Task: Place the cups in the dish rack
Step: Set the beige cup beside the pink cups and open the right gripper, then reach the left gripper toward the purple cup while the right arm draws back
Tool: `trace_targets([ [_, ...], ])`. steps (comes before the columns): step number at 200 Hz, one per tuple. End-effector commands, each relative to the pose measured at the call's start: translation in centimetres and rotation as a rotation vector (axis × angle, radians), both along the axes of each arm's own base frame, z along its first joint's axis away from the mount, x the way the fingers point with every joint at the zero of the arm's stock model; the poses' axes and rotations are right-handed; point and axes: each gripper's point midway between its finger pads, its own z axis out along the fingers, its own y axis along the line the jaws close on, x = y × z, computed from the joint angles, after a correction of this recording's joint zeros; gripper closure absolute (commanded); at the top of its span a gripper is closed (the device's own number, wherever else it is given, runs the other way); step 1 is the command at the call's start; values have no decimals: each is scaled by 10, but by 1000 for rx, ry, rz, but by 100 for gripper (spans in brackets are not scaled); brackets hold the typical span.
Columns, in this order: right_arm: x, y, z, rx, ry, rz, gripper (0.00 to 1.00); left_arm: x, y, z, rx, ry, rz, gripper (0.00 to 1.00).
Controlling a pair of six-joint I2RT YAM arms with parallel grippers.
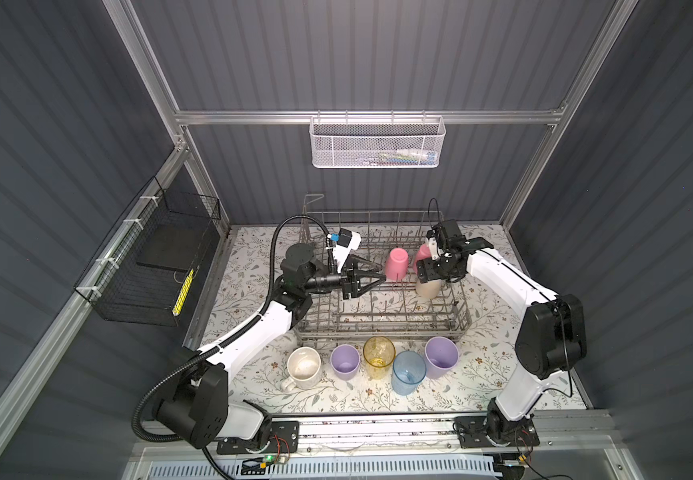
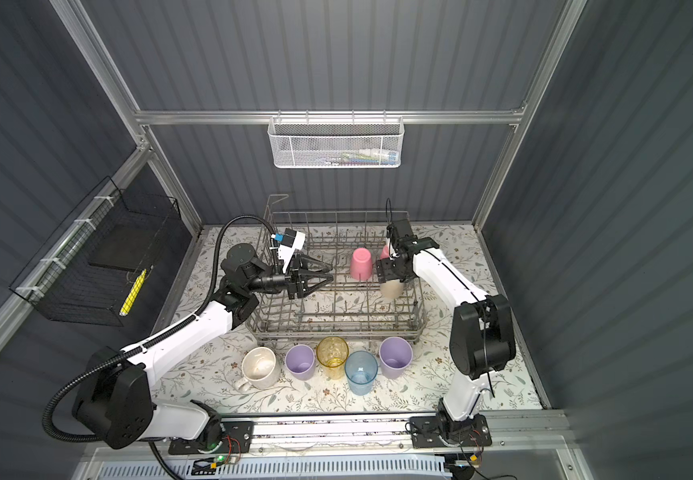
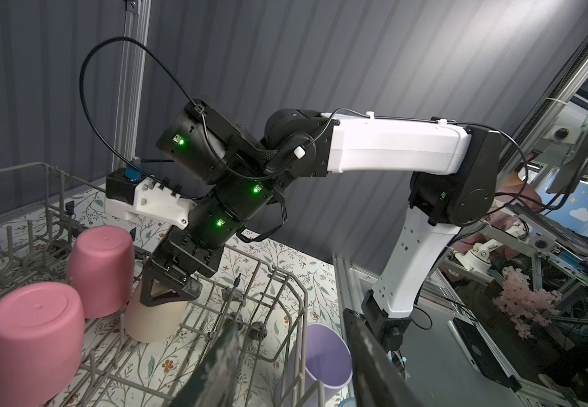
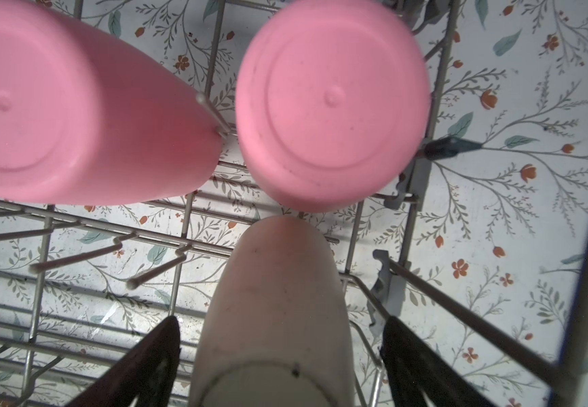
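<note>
The grey wire dish rack [image 1: 382, 328] [image 2: 336, 328] holds three upside-down cups at its far right: two pink cups [image 1: 397, 264] [image 1: 421, 251] and a beige cup [image 1: 427, 289] [image 4: 278, 282]. My right gripper [image 4: 282, 327] [image 1: 430, 282] points down over the beige cup, open, with a gap between each finger and its wall. My left gripper [image 1: 382, 272] [image 3: 294, 331] hovers level high above the rack, left of the nearer pink cup [image 3: 31, 338], open and empty. In front of the rack stand a cream mug [image 1: 304, 365], two lilac cups [image 1: 345, 361] [image 1: 441, 357], a yellow tumbler [image 1: 379, 357] and a blue tumbler [image 1: 408, 372].
A white mesh basket [image 1: 378, 143] hangs on the back rail. A black wire basket [image 1: 149, 266] is fixed to the left frame. Upright tines fill the rack floor. The arms' base rail [image 1: 378, 432] runs along the table's front edge.
</note>
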Motion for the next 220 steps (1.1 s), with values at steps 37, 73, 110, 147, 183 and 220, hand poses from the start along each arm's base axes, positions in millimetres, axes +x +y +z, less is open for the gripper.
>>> trace_targets([
  [37, -9, -1, 38, 25, -73, -5, 8, 3, 1, 0, 5, -17, 4, 49],
  [73, -22, 0, 66, 78, -131, 6, 8, 3, 1, 1, 17, -20, 4, 49],
  [110, -35, -1, 97, 133, -210, 13, 7, 4, 0, 1, 38, -19, 10, 48],
  [147, -44, -5, 120, 202, -280, 3, 7, 1, -1, 3, 60, -31, 17, 48],
  [183, -49, -10, 128, 244, -304, -17, 6, -17, -22, -5, 165, -104, -1, 47],
  [220, -49, -20, 137, 365, -350, -68, 6, -39, -47, -10, 249, -166, -46, 47],
])
